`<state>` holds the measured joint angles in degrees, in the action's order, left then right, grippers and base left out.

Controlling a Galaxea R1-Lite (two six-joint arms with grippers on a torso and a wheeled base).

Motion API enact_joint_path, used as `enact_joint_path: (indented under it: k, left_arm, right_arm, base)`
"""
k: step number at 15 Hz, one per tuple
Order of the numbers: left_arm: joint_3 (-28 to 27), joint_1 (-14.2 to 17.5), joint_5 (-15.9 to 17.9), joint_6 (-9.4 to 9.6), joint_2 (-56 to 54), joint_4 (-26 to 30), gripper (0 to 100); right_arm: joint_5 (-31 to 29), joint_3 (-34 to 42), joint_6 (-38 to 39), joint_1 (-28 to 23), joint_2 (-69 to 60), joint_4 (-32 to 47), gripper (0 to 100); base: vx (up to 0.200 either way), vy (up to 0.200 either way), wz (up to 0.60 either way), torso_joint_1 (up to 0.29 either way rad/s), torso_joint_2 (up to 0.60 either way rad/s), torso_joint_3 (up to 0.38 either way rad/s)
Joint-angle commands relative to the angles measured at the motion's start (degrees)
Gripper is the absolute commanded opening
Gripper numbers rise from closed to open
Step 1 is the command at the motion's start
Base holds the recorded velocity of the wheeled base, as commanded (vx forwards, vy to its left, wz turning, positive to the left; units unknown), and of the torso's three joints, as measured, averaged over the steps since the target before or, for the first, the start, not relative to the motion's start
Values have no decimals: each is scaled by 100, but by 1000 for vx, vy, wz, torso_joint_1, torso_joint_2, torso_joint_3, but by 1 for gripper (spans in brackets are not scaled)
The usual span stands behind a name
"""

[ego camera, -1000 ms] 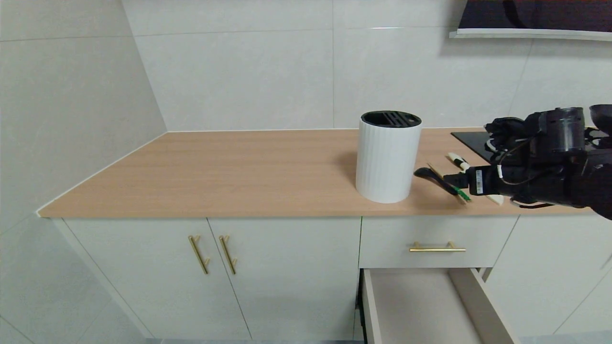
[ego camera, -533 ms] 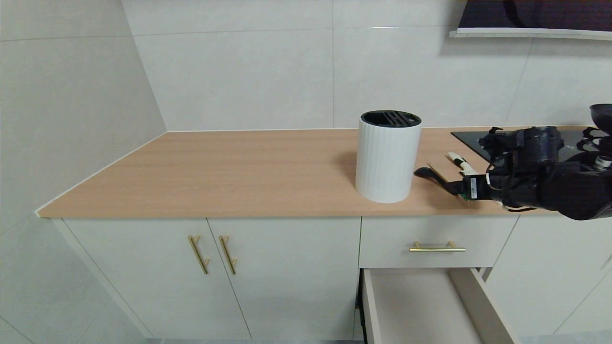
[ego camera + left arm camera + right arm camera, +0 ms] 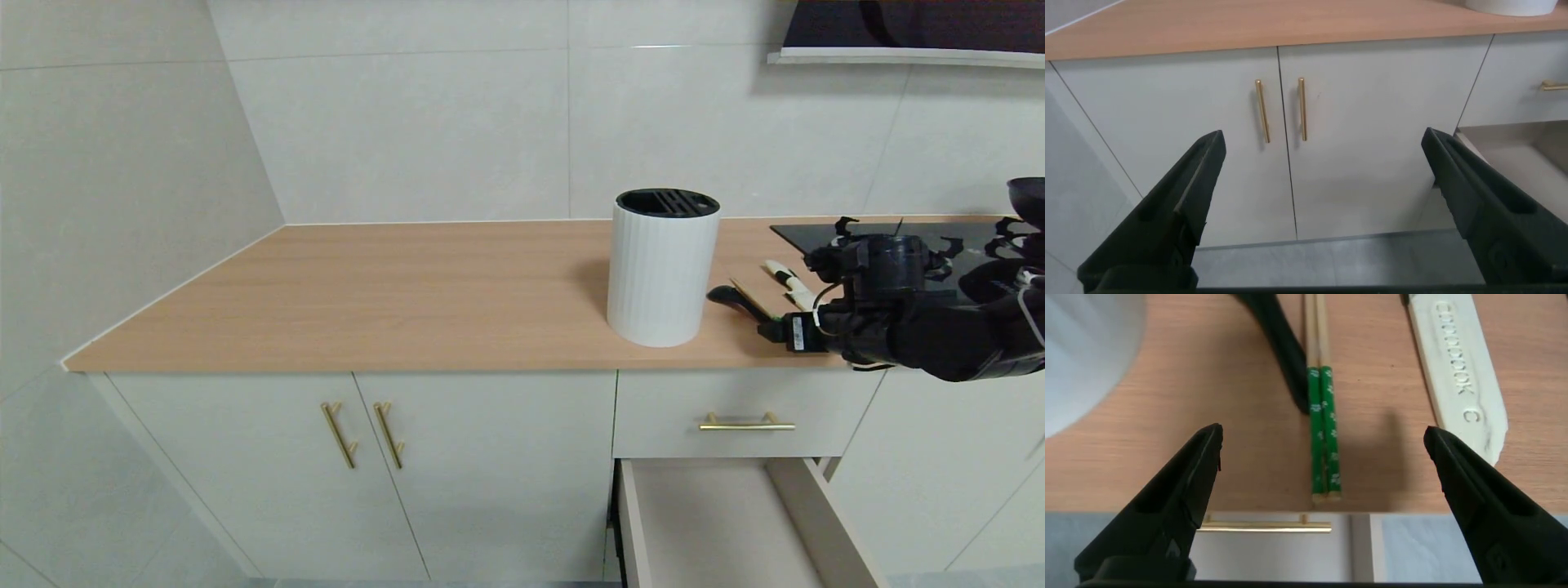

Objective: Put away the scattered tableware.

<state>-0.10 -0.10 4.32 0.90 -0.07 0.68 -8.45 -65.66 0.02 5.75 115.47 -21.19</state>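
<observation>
Right gripper (image 3: 1321,433) hangs with its jaws spread wide over the front edge of the counter (image 3: 408,294), one finger to each side of the green-tipped chopsticks (image 3: 1320,416) and holding nothing. In the head view the chopsticks lie at 3 o'clock of the white utensil holder (image 3: 661,273). A black utensil handle (image 3: 1278,343) lies just beside them on the holder's side, and what seems a white knife (image 3: 1458,367) lies apart on the other. An open drawer (image 3: 710,514) sits at 6 o'clock below them. Left gripper (image 3: 1321,139), equally wide and holding nothing, hangs low before the cabinet doors (image 3: 1372,147).
</observation>
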Motion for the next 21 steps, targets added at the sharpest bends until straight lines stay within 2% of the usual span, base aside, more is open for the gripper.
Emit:
enact_joint_path:
  k: [1, 5, 6, 17, 21]
  left_arm:
    - [1, 1, -1, -2, 7, 2, 100]
    - [1, 1, -1, 6, 7, -7, 100]
    - [1, 1, -1, -2, 7, 2, 100]
    - [1, 1, -1, -2, 7, 2, 100]
    - [1, 1, -1, -2, 7, 2, 100]
  right_arm:
    - [1, -8, -2, -30, 72, 9, 100]
    - [1, -26, -2, -30, 116, 18, 100]
    - [1, -26, -2, -30, 125, 18, 0]
    - [-8, -44, 33, -30, 11, 27, 0]
    - [45, 422, 68, -39, -956, 405, 0]
  base:
    - [0, 0, 0, 0, 0, 0]
    - [0, 0, 0, 0, 0, 0]
    - [0, 0, 0, 0, 0, 0]
    - [0, 0, 0, 0, 0, 0]
    - [0, 0, 0, 0, 0, 0]
